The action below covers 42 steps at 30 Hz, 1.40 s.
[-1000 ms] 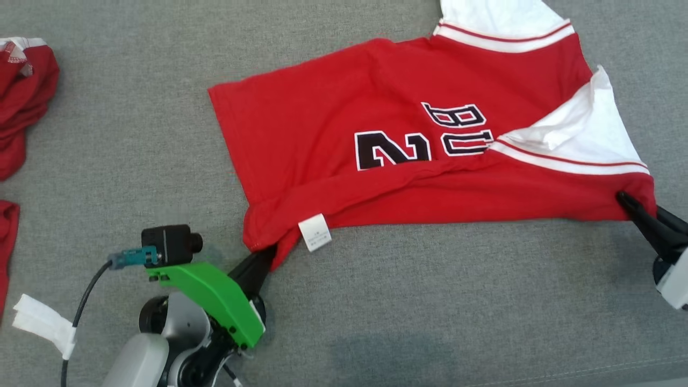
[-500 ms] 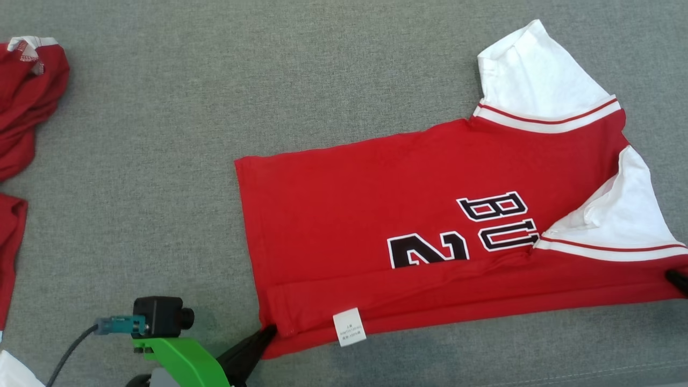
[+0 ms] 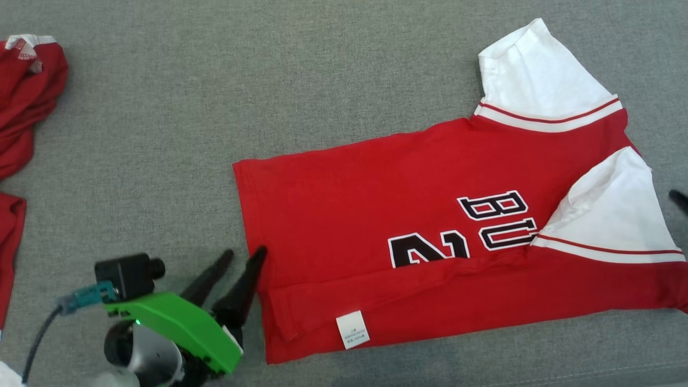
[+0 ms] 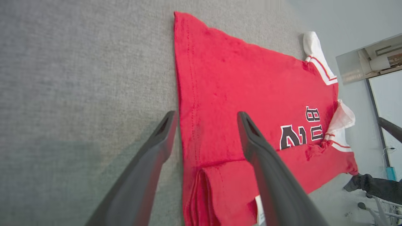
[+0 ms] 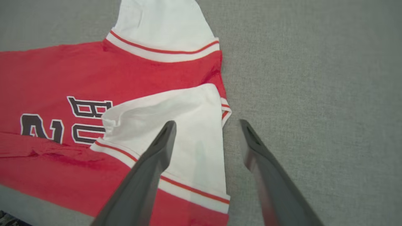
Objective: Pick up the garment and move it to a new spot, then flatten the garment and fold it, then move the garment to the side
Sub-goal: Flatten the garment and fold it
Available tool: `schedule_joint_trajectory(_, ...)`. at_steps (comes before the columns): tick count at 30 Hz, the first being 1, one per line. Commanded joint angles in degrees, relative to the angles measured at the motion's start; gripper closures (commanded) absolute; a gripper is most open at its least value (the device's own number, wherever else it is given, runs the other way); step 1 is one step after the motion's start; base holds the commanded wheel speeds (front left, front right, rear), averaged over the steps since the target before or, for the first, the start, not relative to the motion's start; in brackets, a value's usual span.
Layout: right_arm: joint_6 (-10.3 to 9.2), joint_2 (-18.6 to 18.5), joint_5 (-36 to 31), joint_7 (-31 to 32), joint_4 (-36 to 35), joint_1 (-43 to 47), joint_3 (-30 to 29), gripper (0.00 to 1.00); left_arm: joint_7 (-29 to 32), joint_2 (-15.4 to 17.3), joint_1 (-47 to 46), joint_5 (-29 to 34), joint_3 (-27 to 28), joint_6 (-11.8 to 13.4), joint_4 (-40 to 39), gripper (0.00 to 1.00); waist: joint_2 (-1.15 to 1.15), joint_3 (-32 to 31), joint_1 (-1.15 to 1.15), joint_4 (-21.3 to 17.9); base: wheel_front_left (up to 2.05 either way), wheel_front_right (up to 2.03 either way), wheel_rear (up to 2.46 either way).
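The garment (image 3: 430,242) lay on the grey surface (image 3: 322,80), long axis nine to three o'clock: left gripper (image 3: 245,250) beside its nine o'clock end, right gripper (image 5: 207,122) at the three o'clock end (both spread apart, empty).

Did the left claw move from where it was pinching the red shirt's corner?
Yes. The left claw has let go, opened and shifted up the head view: its tips now sit beside the red shirt, higher than its white label.
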Motion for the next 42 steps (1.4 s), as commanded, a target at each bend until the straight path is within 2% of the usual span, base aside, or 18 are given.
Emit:
schedule_joint_trajectory(1, -0.06, -0.41, -1.0, 1.01, -1.03, -2.25, -1.13, 0.0, -0.13, 1.11, -3.28, 2.22, 0.83, 0.7, 0.53, 0.0, 0.0, 1.14, 0.0, 0.28, 0.0, 0.0, 0.0)
schedule_joint_trajectory(4, -0.07, -0.55, -2.91, 3.67, -2.54, -9.47, -3.56, 0.0, 0.2, 0.31, -10.66, 4.12, 0.96, 1.37, 2.75, 0.0, 0.0, 4.05, 0.0, 1.31, 0.0, 0.0, 0.0)
schedule_joint_trajectory(7, -0.07, 1.33, -6.18, 7.02, -1.45, -18.13, -2.56, 0.0, 1.48, -1.25, -19.06, 4.82, 0.01, 1.0, 7.6, 0.0, 0.0, 7.52, 0.0, 3.26, 0.0, 0.0, 0.0)
schedule_joint_trajectory(12, -0.06, 6.06, -12.14, 13.81, 3.5, -33.32, 3.54, 0.0, 3.64, -3.08, -29.63, 8.21, -4.28, -0.56, 16.14, 0.0, 0.0, 12.51, 0.0, 6.07, 0.0, 0.0, 0.0)
schedule_joint_trajectory(17, -0.06, 10.88, -16.82, 17.04, 10.77, -45.03, 9.42, 0.0, 5.35, -2.91, -33.69, 10.01, -8.14, -3.6, 19.47, 0.0, 0.0, 14.83, 0.0, 8.43, 0.0, 0.0, 0.0)
schedule_joint_trajectory(25, -0.06, 13.54, -17.71, 17.54, 19.44, -51.85, 15.02, 0.0, 8.56, -1.78, -33.2, 8.91, -11.0, -6.31, 15.78, 0.0, 0.0, 14.93, 0.0, 9.95, 0.0, 0.0, 0.0)
schedule_joint_trajectory(33, -0.05, 13.46, -15.4, 16.52, 22.15, -52.9, 18.82, 0.0, 10.97, -0.29, -32.01, 8.11, -10.89, -5.13, 13.53, 0.0, 0.0, 14.59, 0.0, 8.89, 0.0, 0.0, 0.0)
schedule_joint_trajectory(34, -0.05, 13.61, -15.03, 16.56, 22.29, -53.21, 19.09, 0.0, 11.42, -0.09, -31.99, 8.16, -11.14, -5.1, 13.68, 0.11, 0.0, 14.7, 0.0, 8.68, 0.0, 0.0, 0.0)
schedule_joint_trajectory(35, -0.05, 13.7, -14.7, 16.86, 22.21, -53.37, 19.71, 0.0, 11.5, -0.09, -32.01, 8.26, -11.3, -5.05, 13.79, 0.53, 0.0, 14.79, 0.0, 8.5, 0.0, 0.0, 0.0)
schedule_joint_trajectory(36, -0.05, 13.7, -14.37, 16.94, 22.17, -53.6, 20.21, 0.0, 11.49, -0.15, -32.05, 8.3, -11.36, -5.07, 13.93, 0.76, 0.0, 14.86, 0.0, 8.33, 0.0, 0.0, 0.0)
schedule_joint_trajectory(37, -0.02, 13.74, -14.12, 16.46, 22.03, -53.96, 20.7, 0.63, 11.81, -0.04, -32.18, 8.35, -11.77, -5.45, 14.11, 1.0, 0.0, 14.89, 0.0, 8.17, 0.0, 0.0, 0.0)
schedule_joint_trajectory(38, -0.02, 13.9, -13.79, 15.85, 22.0, -54.17, 21.01, 1.0, 11.71, -0.04, -32.25, 8.45, -11.86, -5.6, 14.33, 1.0, 0.0, 14.82, 0.0, 8.03, 0.0, 0.0, 0.0)
schedule_joint_trajectory(42, -0.07, 14.12, -12.77, 11.96, 22.53, -54.62, 22.02, 1.0, 9.98, 0.0, -32.12, 8.09, -10.89, -5.81, 15.16, 1.0, 0.0, 12.86, 0.0, 7.11, 0.0, 0.0, 0.0)
